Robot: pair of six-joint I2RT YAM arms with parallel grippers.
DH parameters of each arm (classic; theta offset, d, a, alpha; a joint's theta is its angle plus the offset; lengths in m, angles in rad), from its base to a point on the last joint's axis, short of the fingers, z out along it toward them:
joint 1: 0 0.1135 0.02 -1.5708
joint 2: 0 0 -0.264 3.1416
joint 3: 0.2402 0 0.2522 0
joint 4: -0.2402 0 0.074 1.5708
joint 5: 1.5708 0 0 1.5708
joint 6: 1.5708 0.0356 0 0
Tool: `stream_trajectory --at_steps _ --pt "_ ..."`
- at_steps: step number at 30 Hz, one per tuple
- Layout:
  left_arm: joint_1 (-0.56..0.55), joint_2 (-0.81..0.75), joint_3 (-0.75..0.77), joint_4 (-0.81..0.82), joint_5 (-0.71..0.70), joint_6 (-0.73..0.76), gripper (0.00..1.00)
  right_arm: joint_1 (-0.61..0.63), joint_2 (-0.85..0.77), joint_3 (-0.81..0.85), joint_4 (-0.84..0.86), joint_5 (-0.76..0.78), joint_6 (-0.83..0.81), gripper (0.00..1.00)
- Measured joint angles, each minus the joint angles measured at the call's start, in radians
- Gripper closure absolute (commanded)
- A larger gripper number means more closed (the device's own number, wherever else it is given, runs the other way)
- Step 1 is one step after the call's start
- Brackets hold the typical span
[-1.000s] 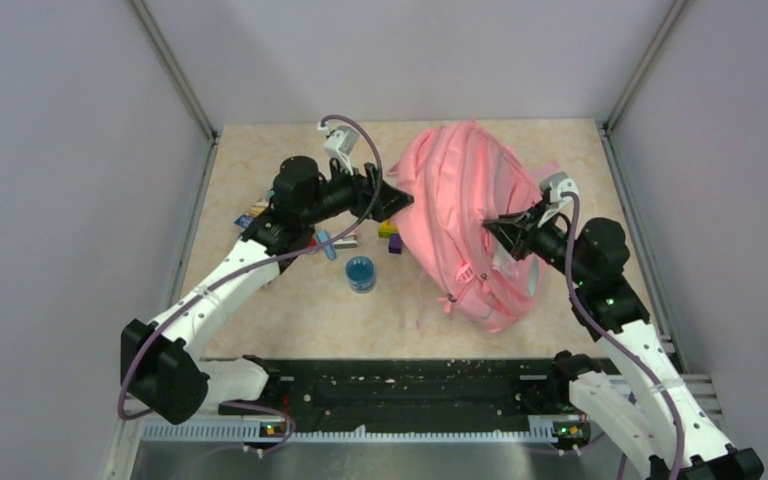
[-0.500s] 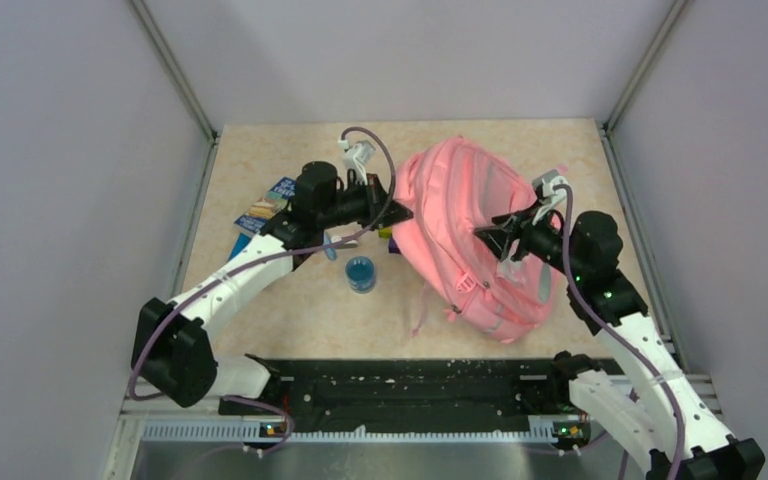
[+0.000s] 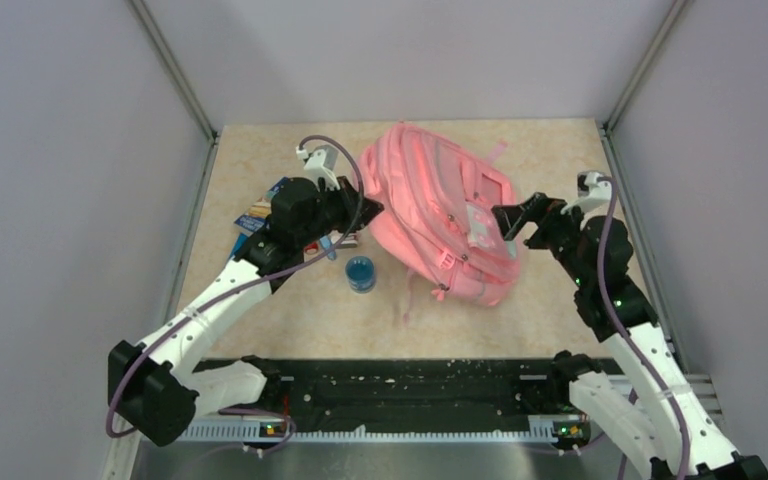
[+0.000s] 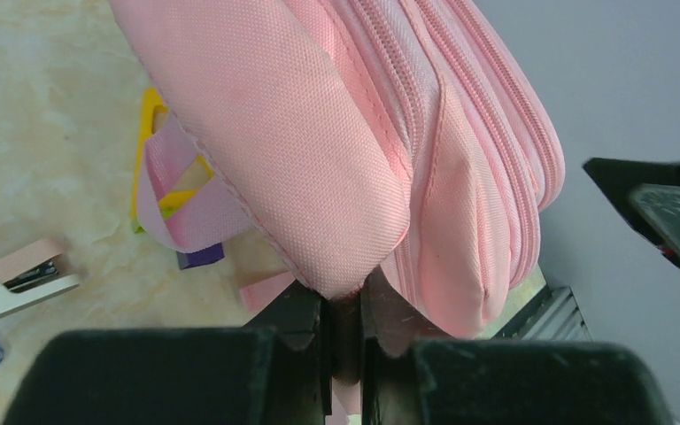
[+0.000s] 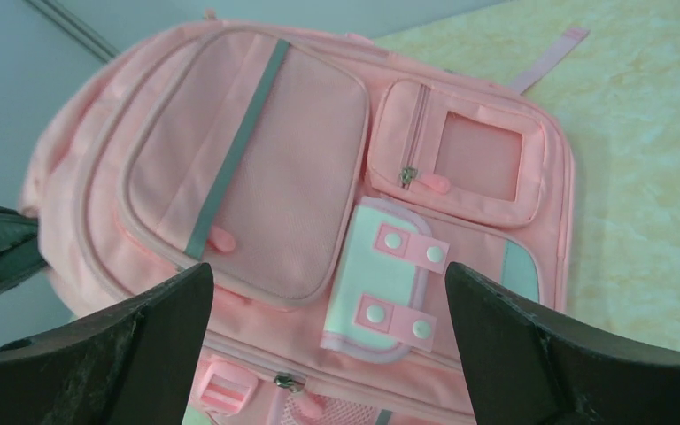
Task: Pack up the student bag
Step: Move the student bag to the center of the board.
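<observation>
Left gripper (image 3: 366, 208) is clamped on the left edge of the student bag (image 3: 440, 215). The bag lies between both arms, pockets up, long axis running far-left to near-right. Right gripper (image 3: 516, 222) hangs wide open just off the bag's right side.

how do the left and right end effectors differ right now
The left end effector is shut, pinching a fabric edge of the student bag; the right end effector stands wide open and holds nothing. The left one grips the bag at its left side; the right one is at its right side, facing the front pockets. Both are black, two-fingered and pointed at the bag.
</observation>
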Motion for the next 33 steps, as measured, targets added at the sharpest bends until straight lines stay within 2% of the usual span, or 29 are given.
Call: stream_trajectory --at_steps 8,14,18,23,24,25,27,29,30,33 --pt "0.016 -0.027 -0.04 -0.019 -0.108 -0.052 1.0 0.0 -0.152 -0.122 0.17 -0.036 -0.014 0.03" --pt "0.041 -0.012 -0.046 -0.007 -0.156 -0.088 1.0 0.0 -0.077 -0.121 0.07 -0.017 -0.03 0.04" --pt "0.047 0.066 -0.035 0.034 -0.185 -0.09 1.0 0.0 -0.052 -0.167 0.026 -0.063 -0.023 0.04" --pt "0.052 0.248 0.037 0.071 -0.203 -0.031 1.0 0.0 -0.032 -0.254 0.016 -0.116 0.014 0.04" --pt "0.053 0.289 0.064 0.071 -0.202 -0.007 0.93 0.0 -0.023 -0.265 0.016 -0.121 0.018 0.04" --pt "0.055 0.325 0.088 0.072 -0.203 0.018 0.8 0.0 -0.012 -0.277 0.013 -0.124 0.023 0.04" --pt "0.056 0.369 0.109 0.077 -0.209 0.063 0.47 0.0 -0.001 -0.292 0.006 -0.123 0.028 0.04" --pt "0.057 0.389 0.115 0.07 -0.222 0.124 0.21 0.0 0.0 -0.299 -0.007 -0.111 0.032 0.04" --pt "0.057 0.393 0.117 0.054 -0.243 0.152 0.14 0.0 -0.001 -0.302 -0.009 -0.1 0.032 0.04" --pt "0.058 0.392 0.124 0.013 -0.319 0.226 0.09 0.0 -0.008 -0.303 -0.013 -0.068 0.033 0.04"
